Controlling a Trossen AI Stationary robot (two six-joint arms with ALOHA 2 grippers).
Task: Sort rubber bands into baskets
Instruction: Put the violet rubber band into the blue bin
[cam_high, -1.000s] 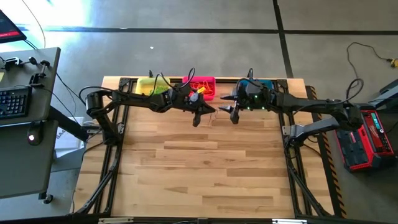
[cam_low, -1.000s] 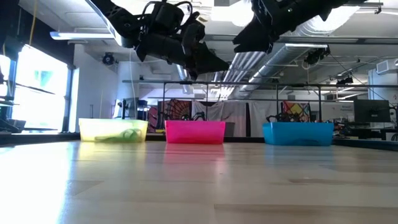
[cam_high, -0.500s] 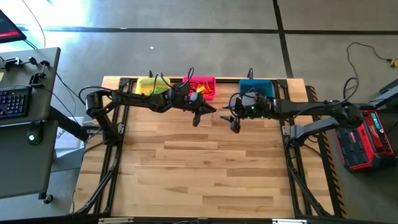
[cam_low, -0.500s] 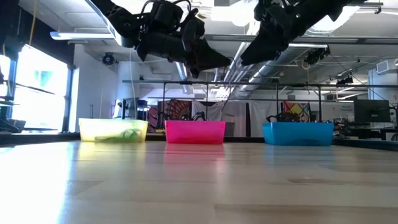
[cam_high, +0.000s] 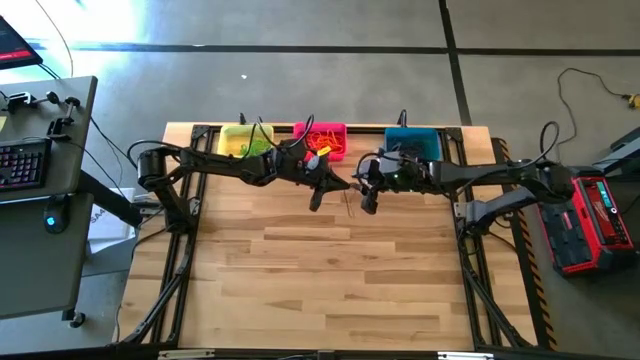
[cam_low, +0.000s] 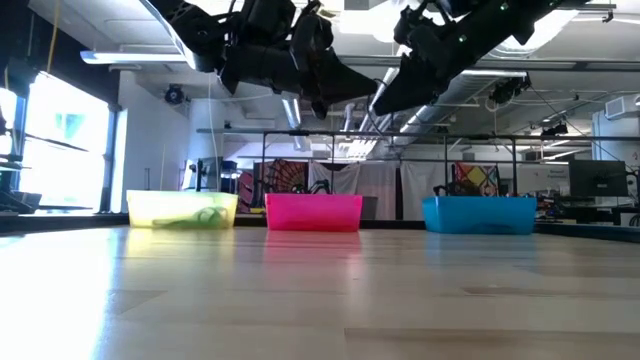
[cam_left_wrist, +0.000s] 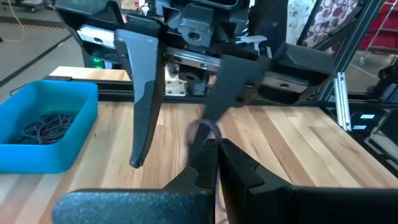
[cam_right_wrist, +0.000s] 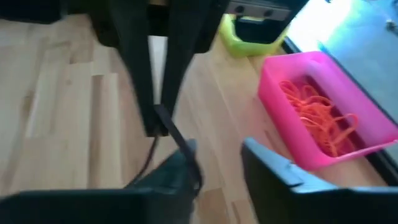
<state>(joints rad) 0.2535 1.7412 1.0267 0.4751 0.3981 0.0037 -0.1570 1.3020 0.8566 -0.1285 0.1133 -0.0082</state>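
Note:
My left gripper (cam_high: 318, 193) hangs above the table in front of the pink basket (cam_high: 322, 138), shut on a dark rubber band (cam_left_wrist: 204, 129). My right gripper (cam_high: 367, 200) faces it from the right, open, with one finger at the band (cam_right_wrist: 174, 134). The yellow basket (cam_high: 243, 140) holds green bands. The pink basket (cam_right_wrist: 323, 118) holds orange bands. The teal basket (cam_left_wrist: 43, 124) holds dark bands. All three stand in a row along the far edge. My left gripper pinches one end of the dark band (cam_left_wrist: 208, 142) between its two shut fingertips, coming roughly level from the table's left. The band's loop stands out past the fingertips, clear of the table. My right gripper is open, and one fingertip (cam_right_wrist: 189, 152) meets the band's free end (cam_right_wrist: 184, 144), coming from the table's right. Whether the finger is through the loop I cannot tell.
Bare wooden table (cam_high: 330, 270) lies below and in front of both grippers. Black frame rails run along the table's far edge and sides. The baskets (cam_low: 313, 212) stand well below the arms in the low view.
My right gripper has come down a little, beside the left gripper and its band. My left gripper has edged a little toward the right gripper, still shut on the band.

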